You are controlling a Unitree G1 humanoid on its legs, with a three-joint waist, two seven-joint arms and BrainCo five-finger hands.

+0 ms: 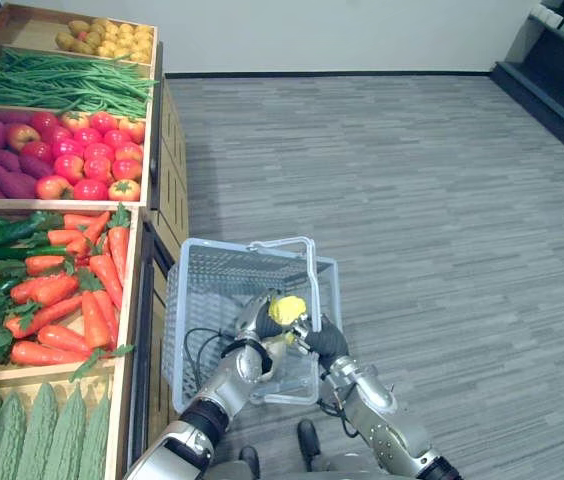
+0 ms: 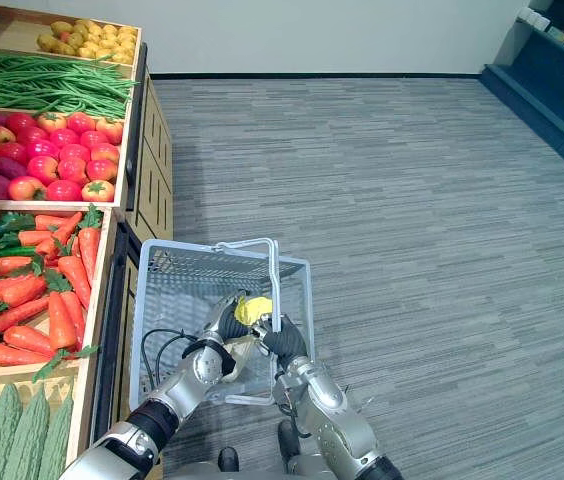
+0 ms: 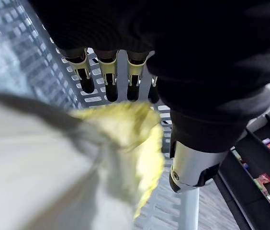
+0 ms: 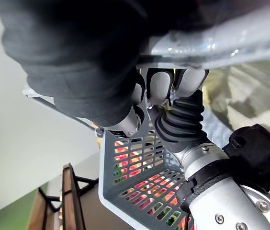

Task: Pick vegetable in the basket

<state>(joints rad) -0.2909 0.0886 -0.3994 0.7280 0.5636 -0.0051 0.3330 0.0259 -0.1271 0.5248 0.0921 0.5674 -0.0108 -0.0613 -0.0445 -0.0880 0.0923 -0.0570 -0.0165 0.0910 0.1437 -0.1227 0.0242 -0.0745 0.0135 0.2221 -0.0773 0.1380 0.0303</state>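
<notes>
A pale blue plastic basket (image 1: 217,285) hangs beside the produce stand, its handle (image 1: 311,268) raised. My right hand (image 1: 328,342) is shut on that handle; its fingers (image 4: 160,85) curl round the bar (image 4: 221,40). My left hand (image 1: 252,322) reaches over the basket's near side and is shut on a pale white vegetable with yellow leafy edges. That vegetable (image 3: 135,132) lies between the left fingers (image 3: 111,81) and the thumb, with the basket's slotted wall behind it. The two hands are close together above the basket.
A wooden produce stand fills the left side, with crates of carrots (image 1: 72,290), red tomatoes (image 1: 92,150), green beans (image 1: 62,85), bitter gourds (image 1: 32,435) and small yellow produce (image 1: 107,38). Grey plank floor (image 1: 412,200) stretches to the right. A dark shelf (image 1: 562,70) stands far right.
</notes>
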